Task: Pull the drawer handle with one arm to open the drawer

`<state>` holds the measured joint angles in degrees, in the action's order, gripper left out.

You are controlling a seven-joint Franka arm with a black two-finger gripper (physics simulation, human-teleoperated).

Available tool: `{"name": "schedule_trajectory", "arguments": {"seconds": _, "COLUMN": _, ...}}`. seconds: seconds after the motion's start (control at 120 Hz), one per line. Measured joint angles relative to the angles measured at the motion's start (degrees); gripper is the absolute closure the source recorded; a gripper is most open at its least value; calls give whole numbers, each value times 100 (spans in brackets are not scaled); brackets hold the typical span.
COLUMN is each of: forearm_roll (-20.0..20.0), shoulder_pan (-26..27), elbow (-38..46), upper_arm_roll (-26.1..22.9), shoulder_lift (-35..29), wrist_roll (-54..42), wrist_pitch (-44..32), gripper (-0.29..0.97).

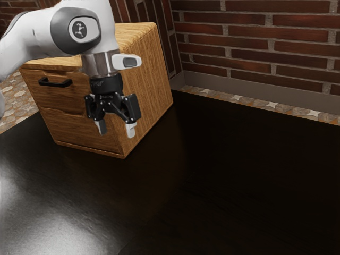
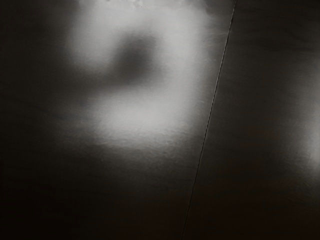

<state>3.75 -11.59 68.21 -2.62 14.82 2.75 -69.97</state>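
Progress: early stage; judged from how things lie, nothing of the pull is done.
Drawer: top drawer [image 1: 56,94] of the wooden cabinet [image 1: 141,69] sits with its front flush with the cabinet face, so it reads as shut.
Handle: black drawer handle [image 1: 54,82] lies on the upper part of that front, at the exterior view's left, untouched.
Gripper: gripper [image 1: 116,129] hangs pointing down in front of the cabinet's near corner, lower than the handle and to the exterior view's right of it, well apart.
Jaws: spread, with nothing between them.
Table: dark glossy table [image 1: 223,180] carries the cabinet at its far left corner in the exterior view.
Wrist view: looks down on the table top, with a bright reflection and a thin seam [image 2: 210,117] across the surface; neither handle nor cabinet is in it.
Background: brick wall [image 1: 265,37] behind the table.
Left to do (judgement): bring the hand across and up to the handle, turn the fingers to straddle the bar, close on it, then pull outward from the cabinet face.
Risk (judgement): the handle is slim, so a poor line-up could let the fingers slip off.
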Motion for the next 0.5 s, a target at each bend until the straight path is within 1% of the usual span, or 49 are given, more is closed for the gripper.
{"name": "schedule_trajectory", "arguments": {"seconds": 0.017, "forearm_roll": 53, "shoulder_pan": 277, "elbow": 0, "upper_arm_roll": 359, "shoulder_lift": 4, "wrist_roll": 7, "wrist_pitch": -63, "gripper": 0}}
{"name": "schedule_trajectory", "arguments": {"seconds": 0.042, "forearm_roll": 128, "shoulder_pan": 549, "elbow": 1, "upper_arm_roll": 736, "shoulder_lift": 9, "wrist_roll": 17, "wrist_pitch": -147, "gripper": 0}}
{"name": "schedule_trajectory", "arguments": {"seconds": 0.092, "forearm_roll": 241, "shoulder_pan": 822, "elbow": 1, "upper_arm_roll": 1123, "shoulder_lift": 13, "wrist_roll": 35, "wrist_pitch": -289, "gripper": 0}}
{"name": "schedule_trajectory", "arguments": {"seconds": 0.142, "forearm_roll": 319, "shoulder_pan": 923, "elbow": 1, "upper_arm_roll": 1277, "shoulder_lift": 15, "wrist_roll": 52, "wrist_pitch": -400, "gripper": 0}}
{"name": "schedule_trajectory", "arguments": {"seconds": 0.217, "forearm_roll": 384, "shoulder_pan": 987, "elbow": -41, "upper_arm_roll": 1357, "shoulder_lift": -83, "wrist_roll": 72, "wrist_pitch": -522, "gripper": 0}}
{"name": "schedule_trajectory", "arguments": {"seconds": 0.283, "forearm_roll": 394, "shoulder_pan": 975, "elbow": -223, "upper_arm_roll": 1325, "shoulder_lift": -752, "wrist_roll": -20, "wrist_pitch": -679, "gripper": 0}}
{"name": "schedule_trajectory", "arguments": {"seconds": 0.342, "forearm_roll": 509, "shoulder_pan": 380, "elbow": -286, "upper_arm_roll": 1048, "shoulder_lift": -1211, "wrist_roll": -561, "wrist_pitch": -853, "gripper": 0}}
{"name": "schedule_trajectory", "arguments": {"seconds": 0.417, "forearm_roll": 668, "shoulder_pan": -514, "elbow": -305, "upper_arm_roll": 905, "shoulder_lift": -1371, "wrist_roll": -1308, "wrist_pitch": -992, "gripper": 0}}
{"name": "schedule_trajectory", "arguments": {"seconds": 0.433, "forearm_roll": 652, "shoulder_pan": -722, "elbow": -310, "upper_arm_roll": 874, "shoulder_lift": -1383, "wrist_roll": -1477, "wrist_pitch": -1026, "gripper": 0}}
{"name": "schedule_trajectory", "arguments": {"seconds": 0.5, "forearm_roll": 426, "shoulder_pan": -1776, "elbow": -270, "upper_arm_roll": 503, "shoulder_lift": -1400, "wrist_roll": -2408, "wrist_pitch": -1155, "gripper": 0}}
